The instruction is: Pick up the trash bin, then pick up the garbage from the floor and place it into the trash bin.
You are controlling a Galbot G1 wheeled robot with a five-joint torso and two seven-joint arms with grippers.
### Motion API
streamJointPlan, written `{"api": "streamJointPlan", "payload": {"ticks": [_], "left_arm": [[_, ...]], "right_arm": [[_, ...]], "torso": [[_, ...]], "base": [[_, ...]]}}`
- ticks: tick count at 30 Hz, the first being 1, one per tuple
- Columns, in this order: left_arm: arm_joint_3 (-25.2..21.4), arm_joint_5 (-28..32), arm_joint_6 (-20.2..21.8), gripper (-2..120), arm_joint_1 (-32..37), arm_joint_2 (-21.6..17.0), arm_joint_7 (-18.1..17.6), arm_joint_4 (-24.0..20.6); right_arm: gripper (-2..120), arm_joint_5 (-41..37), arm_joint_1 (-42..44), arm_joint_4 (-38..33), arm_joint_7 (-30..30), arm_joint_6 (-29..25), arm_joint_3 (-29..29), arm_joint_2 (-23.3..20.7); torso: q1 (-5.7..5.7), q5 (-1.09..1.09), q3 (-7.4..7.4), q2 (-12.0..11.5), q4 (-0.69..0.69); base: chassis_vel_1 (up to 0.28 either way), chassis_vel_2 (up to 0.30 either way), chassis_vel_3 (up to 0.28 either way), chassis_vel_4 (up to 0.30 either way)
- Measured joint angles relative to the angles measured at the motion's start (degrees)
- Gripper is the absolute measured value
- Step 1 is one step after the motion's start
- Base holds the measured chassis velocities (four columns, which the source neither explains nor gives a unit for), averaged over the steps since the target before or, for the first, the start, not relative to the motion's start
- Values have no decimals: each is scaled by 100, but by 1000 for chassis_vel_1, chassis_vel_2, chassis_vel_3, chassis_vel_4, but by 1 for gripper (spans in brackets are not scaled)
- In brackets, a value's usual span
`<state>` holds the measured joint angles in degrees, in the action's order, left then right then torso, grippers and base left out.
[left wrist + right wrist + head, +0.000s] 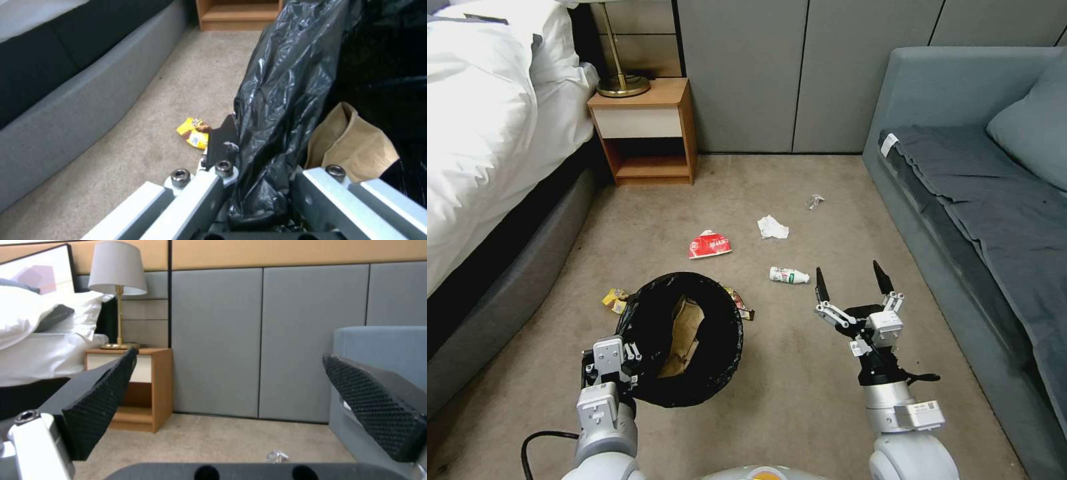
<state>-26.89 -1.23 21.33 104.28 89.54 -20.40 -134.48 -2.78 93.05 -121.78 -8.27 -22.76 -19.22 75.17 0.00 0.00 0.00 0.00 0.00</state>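
Observation:
The trash bin (pixel 707 373), lined with a black bag (pixel 285 93), is tilted with its mouth toward me. My left gripper (pixel 635 360) is shut on its near-left rim; one finger (pixel 221 141) presses the bag from outside. A brown paper bag (pixel 684 333) (pixel 356 146) lies inside. On the carpet lie garbage pieces: a white bottle (pixel 789 275), a red wrapper (pixel 710 245), a white tissue (pixel 772 227), a clear crumpled wrapper (pixel 814 200) (pixel 277 456), a yellow wrapper (pixel 615 300) (pixel 194 132) and a multicoloured wrapper (pixel 740 304) half behind the bin. My right gripper (pixel 852 277) (pixel 240 400) hangs open and empty just right of the bottle.
A bed (pixel 487 133) with a grey base (pixel 80 110) runs along the left. A wooden nightstand (pixel 647 127) (pixel 151 383) with a lamp (pixel 118 270) stands at the back. A grey sofa (pixel 980 187) borders the right. Grey wall panels (pixel 774 73) close the far end.

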Motion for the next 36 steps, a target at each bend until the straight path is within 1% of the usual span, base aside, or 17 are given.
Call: {"api": "streamJointPlan", "payload": {"ticks": [5,9,22,24,30,33,34,36], "left_arm": [[2,-16,3,1,0,2,-1,0],[10,-36,5,1,2,2,-2,0],[44,-63,4,1,10,3,-2,0],[43,-63,4,1,10,2,-1,1],[39,-63,2,1,1,3,-2,1],[40,-62,-5,1,-3,19,-9,3],[40,-62,-5,1,-3,19,-9,3],[45,-62,-7,1,-5,35,-12,5]], "right_arm": [[100,-43,-32,-7,49,0,-12,-7],[100,-55,-78,-6,107,-13,-27,-19],[100,-75,-125,-33,166,-2,-48,-27],[100,-79,-130,-33,189,-2,-51,-27],[100,-81,-135,-19,232,-10,-52,-28],[100,-88,-155,83,493,-249,-81,-28],[100,-88,-155,83,493,-249,-81,-28],[100,-43,-183,174,677,-470,-97,-18]], "torso": [[0,0,0,0,0],[0,1,0,0,0],[0,1,0,0,0],[0,0,0,0,-1],[0,0,0,0,0],[1,0,1,0,-1],[1,0,1,0,-1],[1,1,1,0,0]], "base": [[0,0,0,0],[-76,87,96,-85],[-184,179,180,-184],[-159,175,165,-171],[-171,178,176,-161],[-168,182,177,-181],[-176,182,175,-172],[-130,145,125,-167]]}}
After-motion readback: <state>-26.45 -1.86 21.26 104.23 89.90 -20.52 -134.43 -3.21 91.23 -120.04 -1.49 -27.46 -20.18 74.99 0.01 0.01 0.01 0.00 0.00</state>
